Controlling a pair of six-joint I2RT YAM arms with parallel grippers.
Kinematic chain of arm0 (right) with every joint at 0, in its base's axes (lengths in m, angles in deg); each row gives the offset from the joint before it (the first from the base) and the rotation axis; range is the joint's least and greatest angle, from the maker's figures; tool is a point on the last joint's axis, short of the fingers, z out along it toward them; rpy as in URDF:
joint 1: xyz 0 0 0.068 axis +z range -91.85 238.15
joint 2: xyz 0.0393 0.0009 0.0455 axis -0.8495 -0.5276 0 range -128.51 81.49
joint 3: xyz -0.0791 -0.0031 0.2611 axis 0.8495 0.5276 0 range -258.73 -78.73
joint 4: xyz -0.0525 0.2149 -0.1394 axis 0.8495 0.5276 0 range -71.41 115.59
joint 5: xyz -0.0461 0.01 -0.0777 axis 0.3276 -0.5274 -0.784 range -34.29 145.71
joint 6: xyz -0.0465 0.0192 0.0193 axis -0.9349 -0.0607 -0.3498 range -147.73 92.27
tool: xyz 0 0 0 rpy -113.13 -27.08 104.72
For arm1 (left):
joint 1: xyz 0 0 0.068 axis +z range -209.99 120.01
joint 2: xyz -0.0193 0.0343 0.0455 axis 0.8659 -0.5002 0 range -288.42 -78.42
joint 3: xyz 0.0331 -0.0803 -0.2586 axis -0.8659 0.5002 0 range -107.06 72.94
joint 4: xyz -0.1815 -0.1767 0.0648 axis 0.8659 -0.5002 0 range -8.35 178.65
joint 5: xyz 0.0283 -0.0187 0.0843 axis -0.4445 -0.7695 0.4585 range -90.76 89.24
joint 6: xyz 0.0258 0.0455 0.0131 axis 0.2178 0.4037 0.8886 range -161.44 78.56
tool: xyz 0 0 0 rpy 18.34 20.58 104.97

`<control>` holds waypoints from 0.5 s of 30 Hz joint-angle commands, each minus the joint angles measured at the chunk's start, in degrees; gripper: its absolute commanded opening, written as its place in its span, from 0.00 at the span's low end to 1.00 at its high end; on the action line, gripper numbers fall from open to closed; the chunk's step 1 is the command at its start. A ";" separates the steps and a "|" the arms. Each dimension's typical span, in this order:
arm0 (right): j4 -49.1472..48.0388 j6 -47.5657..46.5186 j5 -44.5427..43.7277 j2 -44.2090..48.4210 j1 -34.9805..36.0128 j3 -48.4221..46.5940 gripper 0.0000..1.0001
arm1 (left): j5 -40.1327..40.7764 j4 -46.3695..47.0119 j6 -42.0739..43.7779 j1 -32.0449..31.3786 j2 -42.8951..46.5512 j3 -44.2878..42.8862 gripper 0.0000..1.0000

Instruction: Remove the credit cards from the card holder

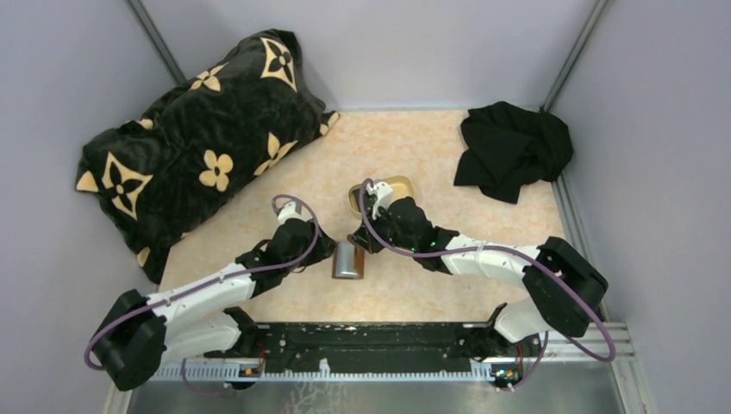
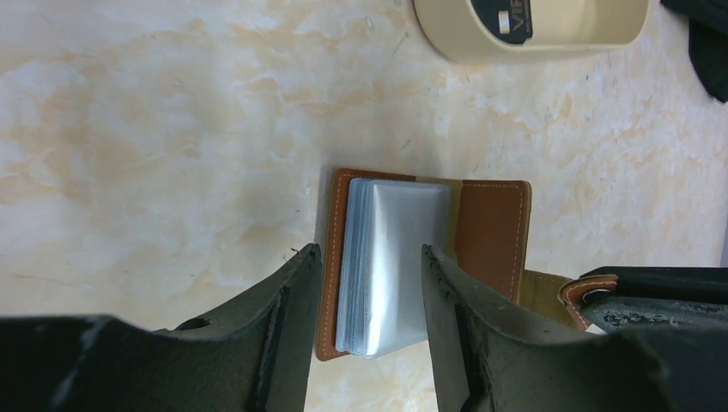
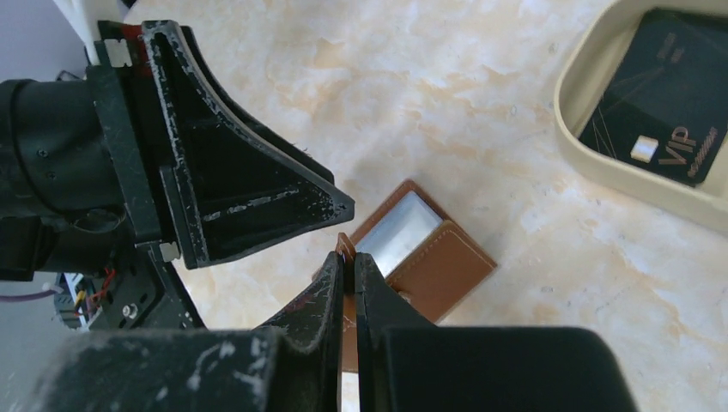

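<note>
Seen from above, the brown card holder lies flat on the marbled desk at 12 o'clock, just ahead of the arm bases. In my left wrist view, a pale grey stack of clear plastic card sleeves rests on one panel. My left fingers are released, spread to either side of that stack; I cannot tell if they touch it. At the holder's 3 o'clock, my right fingers are clenched on its thin brown strap.

Just beyond, also at 12 o'clock, a cream tray holds a dark card; from above, my right wrist partly hides the tray. Farther off, a black cloth sits at 2 o'clock and a black flower-patterned cushion at 10 o'clock.
</note>
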 commanded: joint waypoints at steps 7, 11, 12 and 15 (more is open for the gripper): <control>-5.79 3.60 -2.10 5.12 -0.06 6.11 0.00 | -19.27 22.81 -3.29 -0.37 -13.49 0.57 0.49; -6.19 3.69 -2.29 6.10 -0.20 7.20 0.00 | -20.98 24.30 -3.37 -1.20 -18.29 -1.30 0.38; -6.17 3.75 -2.33 6.35 -0.26 7.38 0.00 | -20.83 24.20 -3.34 -1.45 -19.42 -1.75 0.35; -6.31 3.79 -2.15 6.83 -0.46 7.91 0.00 | -20.83 24.00 -3.21 -2.25 -22.33 -3.12 0.16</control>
